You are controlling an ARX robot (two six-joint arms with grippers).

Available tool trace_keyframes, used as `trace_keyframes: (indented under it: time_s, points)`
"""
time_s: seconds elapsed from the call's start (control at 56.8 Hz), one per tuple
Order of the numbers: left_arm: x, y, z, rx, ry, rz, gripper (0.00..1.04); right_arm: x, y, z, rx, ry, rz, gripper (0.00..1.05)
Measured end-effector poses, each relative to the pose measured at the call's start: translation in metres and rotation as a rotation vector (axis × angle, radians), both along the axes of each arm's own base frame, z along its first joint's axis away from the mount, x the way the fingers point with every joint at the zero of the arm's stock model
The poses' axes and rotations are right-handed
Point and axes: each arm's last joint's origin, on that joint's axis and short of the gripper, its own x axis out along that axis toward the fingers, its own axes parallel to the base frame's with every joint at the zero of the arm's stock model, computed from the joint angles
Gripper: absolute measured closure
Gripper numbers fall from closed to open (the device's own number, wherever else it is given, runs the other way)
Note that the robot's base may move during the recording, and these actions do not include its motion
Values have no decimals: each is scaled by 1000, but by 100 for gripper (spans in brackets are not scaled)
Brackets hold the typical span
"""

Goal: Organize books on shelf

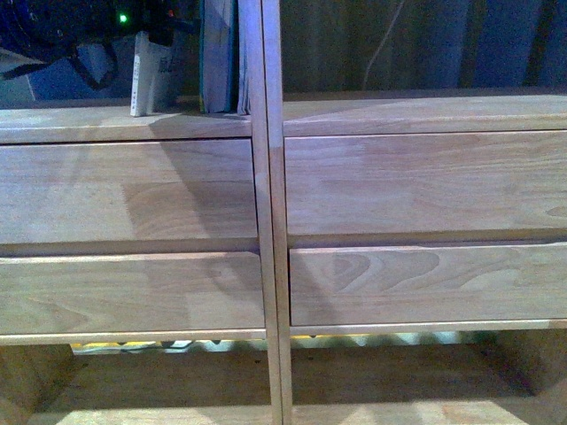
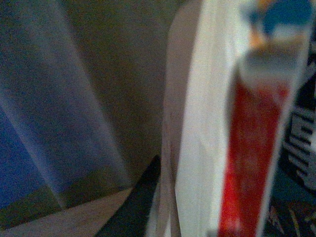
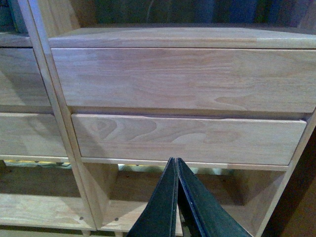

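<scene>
The light wooden shelf [image 1: 266,221] fills almost everything from the front: a central upright [image 1: 270,266] splits it into two columns, each with two plank drawer fronts [image 1: 425,181] stacked one above the other. Below the drawers runs an open lower bay with a bare wooden floor, and through the gap under the drawers a strip of bright clutter shows, too small to make out.

On the left column's top board stand the books. A thin white paperback [image 1: 140,74] stands upright and apart, left of the rest. Two taller teal-green books [image 1: 217,55] stand against the central upright, the outer one leaning slightly. Behind them hangs a dark blue backdrop, with a dark tangle of equipment and a small green light [image 1: 123,17] at the upper left. The right column's top board carries nothing.

The left wrist camera sits right against the white paperback [image 2: 207,123], its red-marked spine [image 2: 249,158] blurred and filling only the right part of the view. One dark finger [image 2: 133,210] of the left gripper lies along the cover; whether the book is pinched I cannot tell.

The right gripper [image 3: 177,197] hangs low before the right column's drawers, its two black fingers [image 3: 163,207] pressed together, holding nothing.
</scene>
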Motion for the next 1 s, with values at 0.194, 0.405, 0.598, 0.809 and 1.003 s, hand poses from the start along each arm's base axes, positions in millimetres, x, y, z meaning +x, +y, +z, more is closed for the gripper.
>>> trace_keyframes:
  time_s: [0.194,0.405,0.598,0.809,1.003]
  points:
    - [0,1,-22,1,54,-24,44,-8,0,-4,0,32,1,102]
    - [-13,3,-39,-18,93,-51,13,-12,0,-3,0,6,-2,102]
    - [-45,6,-32,-52,93,-101,7,-12,0,-3,0,6,-2,102]
    - [-113,15,-20,-118,103,-85,7,-12,0,-3,0,6,-2,102]
    - [-233,40,-14,-225,60,-22,7,-12,0,-3,0,5,-2,102]
